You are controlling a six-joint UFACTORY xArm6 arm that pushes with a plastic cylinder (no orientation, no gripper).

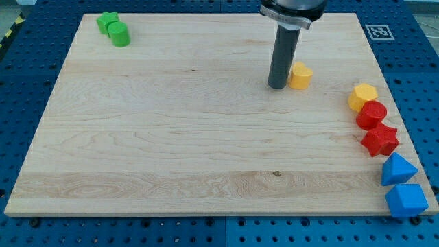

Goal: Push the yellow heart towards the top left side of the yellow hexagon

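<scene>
The yellow heart (pixel 300 75) lies on the wooden board in the upper right part of the view. My tip (pixel 278 86) stands right against its left side, touching or nearly touching it. The yellow hexagon (pixel 362 97) sits near the board's right edge, to the right of and a little below the heart, with a clear gap between them.
A red round block (pixel 371 114) touches the hexagon's lower side, with a red star (pixel 380 140) below it. Two blue blocks (pixel 398 169) (pixel 406 200) lie at the lower right. A green star (pixel 107 21) and green cylinder (pixel 119 33) sit at the top left. The board's right edge (pixel 394 103) is close.
</scene>
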